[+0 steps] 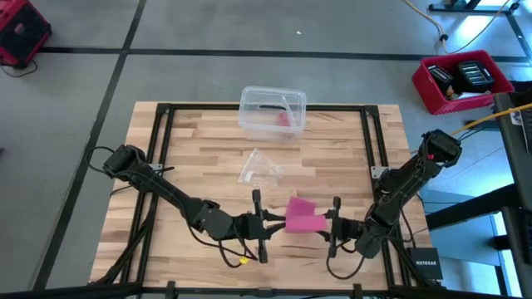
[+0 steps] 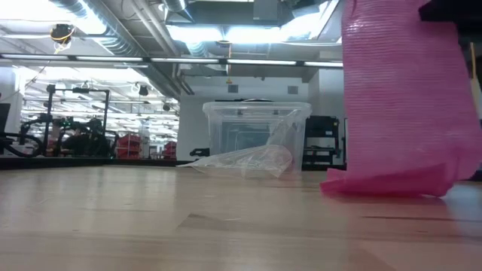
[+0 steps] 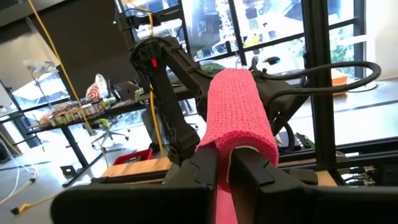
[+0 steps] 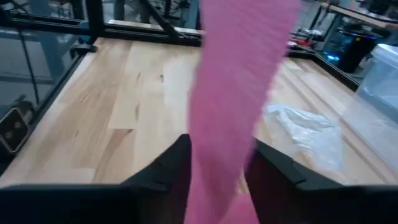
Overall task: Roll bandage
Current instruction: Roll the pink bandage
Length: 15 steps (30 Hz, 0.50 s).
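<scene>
The pale butcher-block wooden table, framed by a black metal rail, stands on a grey floor crossed by dark lines. Beyond it the low view shows a workshop hall with ceiling ducts and strip lights. Off the table's far right corner sits a red plastic crate of dark devices, and a small black box lettered NETGEAR lies by the near right corner.

At the far edge, near the middle, rests a clear plastic box with something pink or red inside; it is too small to identify. Just nearer lies a crumpled clear plastic wrapper. The table's left half and the stretch between the wrapper and the near edge are bare wood.

The pink soft fabric bandage hangs between the two grippers near the front edge, its lower end folded onto the wood. The left gripper is clamped tight on the rolled part of the bandage, which stands up past its fingers. The right gripper straddles the flat strip with its fingers set apart on either side, and whether they press the fabric is unclear.
</scene>
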Tool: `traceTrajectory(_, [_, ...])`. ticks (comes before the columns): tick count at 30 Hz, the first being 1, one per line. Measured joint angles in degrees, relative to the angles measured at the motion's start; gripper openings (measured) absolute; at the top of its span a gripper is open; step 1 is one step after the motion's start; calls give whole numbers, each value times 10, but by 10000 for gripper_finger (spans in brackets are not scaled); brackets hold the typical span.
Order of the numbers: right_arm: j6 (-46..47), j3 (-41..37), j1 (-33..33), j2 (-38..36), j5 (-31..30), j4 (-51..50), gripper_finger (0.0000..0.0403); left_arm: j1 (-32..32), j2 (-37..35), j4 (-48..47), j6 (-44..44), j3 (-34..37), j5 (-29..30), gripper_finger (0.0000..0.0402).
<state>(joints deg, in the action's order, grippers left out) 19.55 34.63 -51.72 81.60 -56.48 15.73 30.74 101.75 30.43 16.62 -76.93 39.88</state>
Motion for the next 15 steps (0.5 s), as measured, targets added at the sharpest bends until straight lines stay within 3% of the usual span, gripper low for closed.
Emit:
traceTrajectory(6, [-31,0,0,0,64,24,17,-4,0,5,16,0,0,13])
traceTrajectory(10, [-33,0,-2,0,79,50,16,-9,0,4,46,0,11,13])
traceTrajectory(15, [-48,26,-25,0,108,53,6,-12,0,2,113,0,81,13])
